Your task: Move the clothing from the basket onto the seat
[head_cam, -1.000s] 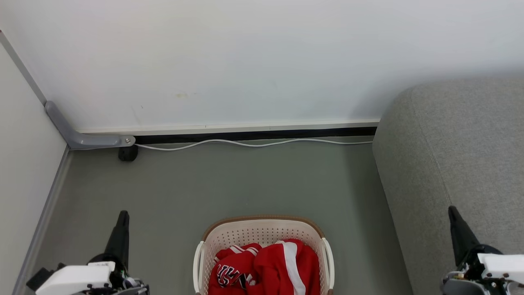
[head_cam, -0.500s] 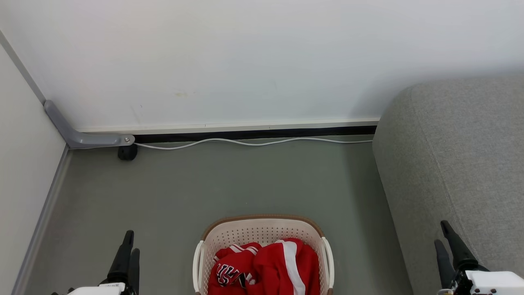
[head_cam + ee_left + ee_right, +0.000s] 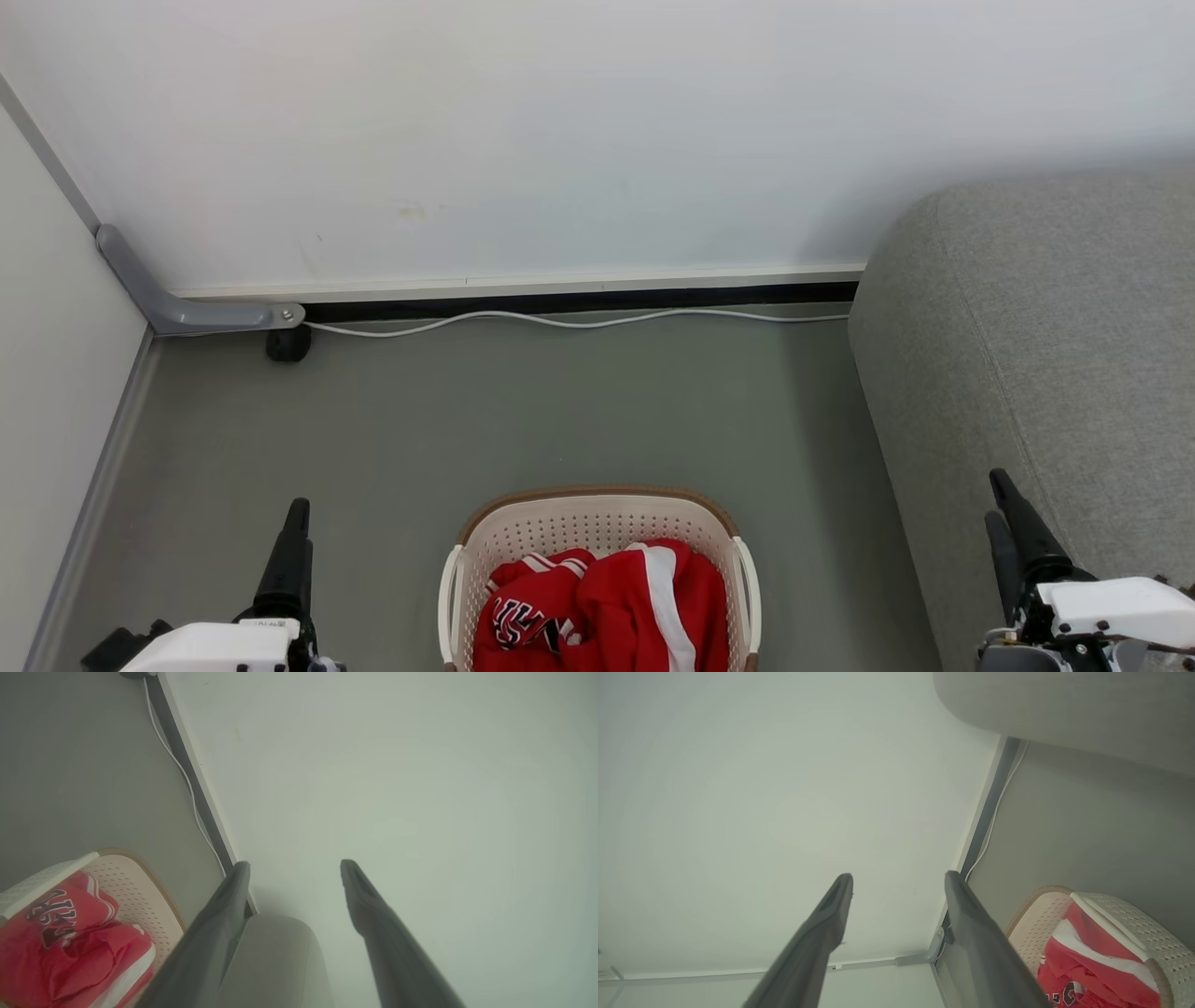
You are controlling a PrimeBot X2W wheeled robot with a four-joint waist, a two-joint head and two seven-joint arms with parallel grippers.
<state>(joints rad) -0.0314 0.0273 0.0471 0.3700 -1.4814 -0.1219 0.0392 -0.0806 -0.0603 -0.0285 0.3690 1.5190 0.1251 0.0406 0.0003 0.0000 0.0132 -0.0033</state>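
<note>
— How are the left gripper and the right gripper standing?
— Both are gaping wide with their fingers well apart, gripping nothing and pointing toward the wall.
— Where is the clothing lying from them?
— It is sitting between the two, bunched up in the basket on the floor, well apart from either one's fingertips.
— And the seat?
— It is lying just beside the right gripper, stretching away on its outer side.

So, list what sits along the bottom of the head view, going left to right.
left gripper → basket → right gripper
</note>
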